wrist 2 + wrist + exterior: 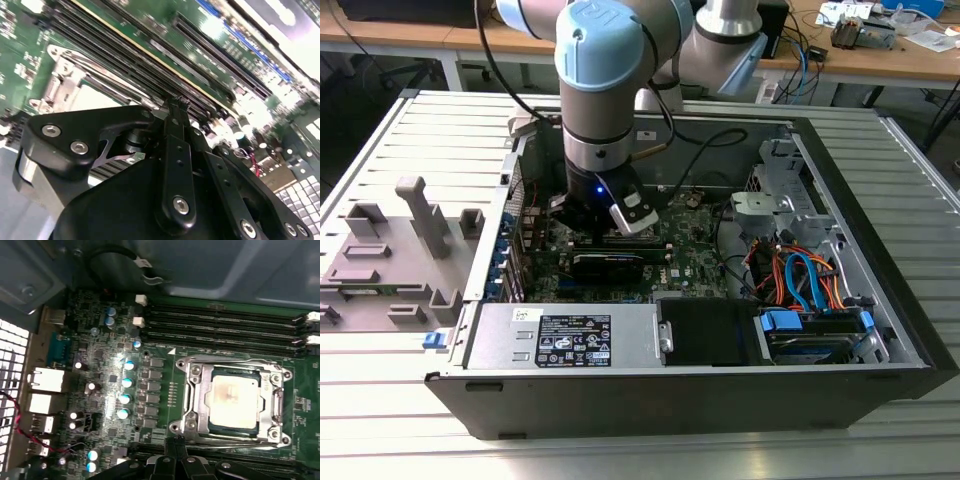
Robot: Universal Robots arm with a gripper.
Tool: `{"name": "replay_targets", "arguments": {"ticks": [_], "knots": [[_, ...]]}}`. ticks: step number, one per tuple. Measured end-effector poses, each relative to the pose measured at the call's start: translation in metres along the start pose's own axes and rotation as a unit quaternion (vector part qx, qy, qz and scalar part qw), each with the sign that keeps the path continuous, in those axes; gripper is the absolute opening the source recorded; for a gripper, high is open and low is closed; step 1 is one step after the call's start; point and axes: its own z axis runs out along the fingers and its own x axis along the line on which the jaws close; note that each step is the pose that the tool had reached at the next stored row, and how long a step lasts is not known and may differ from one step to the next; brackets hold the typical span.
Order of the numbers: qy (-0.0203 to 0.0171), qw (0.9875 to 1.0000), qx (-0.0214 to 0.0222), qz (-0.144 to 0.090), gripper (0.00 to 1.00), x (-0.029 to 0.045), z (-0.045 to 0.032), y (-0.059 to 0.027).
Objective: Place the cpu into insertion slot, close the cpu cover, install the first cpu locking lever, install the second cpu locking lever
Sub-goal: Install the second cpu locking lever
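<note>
Cpu (234, 398) position: you find the chip already seated in the insertion slot (202, 397), its pale metal top showing through the window of the cpu cover (197, 390), which lies flat over it. Reading the first wrist view left to right, you pass the rear ports, then a column of capacitors (126, 382), then the socket; a thin locking lever (235, 439) runs along the socket edge that faces the gripper (176, 456). The long black memory slots (225, 325) lie on both sides of the socket, the far side and the gripper's side.

Key relation: the fingertips sit just beside the corner of the socket, at the end of that lever, whose long axis runs along the socket edge and across the line of the fingers. In the second wrist view the gripper (176, 102) jaws appear pressed together with nothing between them, the tips low over the memory slots (145, 55) beside the cpu cover (67, 82). In the exterior view the arm stands upright inside the open computer case (860, 190), gripper (588, 232) down at the motherboard (695, 240).
</note>
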Motion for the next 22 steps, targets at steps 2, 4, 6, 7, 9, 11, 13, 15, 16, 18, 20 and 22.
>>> {"name": "replay_targets", "arguments": {"ticks": [2,4,6,7,9,11,13,15,16,18,20,22], "knots": [[0.0020,0.9998,0.0001,-0.020,0.11,0.0000,0.0001,0.0003],[0.0048,0.9990,0.0005,-0.045,0.11,-0.0001,0.0002,0.0013],[0.0054,0.9987,0.0005,-0.051,0.11,-0.0005,0.0005,0.0038],[0.0056,0.9986,0.0005,-0.053,0.11,-0.0008,0.0007,0.0052],[0.0062,0.9982,0.0004,-0.060,0.11,-0.0015,0.0013,0.0081],[0.0066,0.9980,0.0005,-0.063,0.11,-0.0014,0.0021,0.0081],[0.0069,0.9979,0.0007,-0.064,0.11,-0.0015,0.0042,0.0078],[0.0070,0.9979,0.0005,-0.065,0.11,-0.0020,0.0062,0.0077],[0.0069,0.9979,0.0005,-0.065,0.11,-0.0023,0.0067,0.0080],[0.0069,0.9978,0.0006,-0.066,0.11,-0.0037,0.0075,0.0089],[0.0069,0.9978,0.0005,-0.066,0.11,-0.0039,0.0079,0.0089],[0.0068,0.9978,0.0003,-0.066,0.11,-0.0039,0.0081,0.0086]]}}
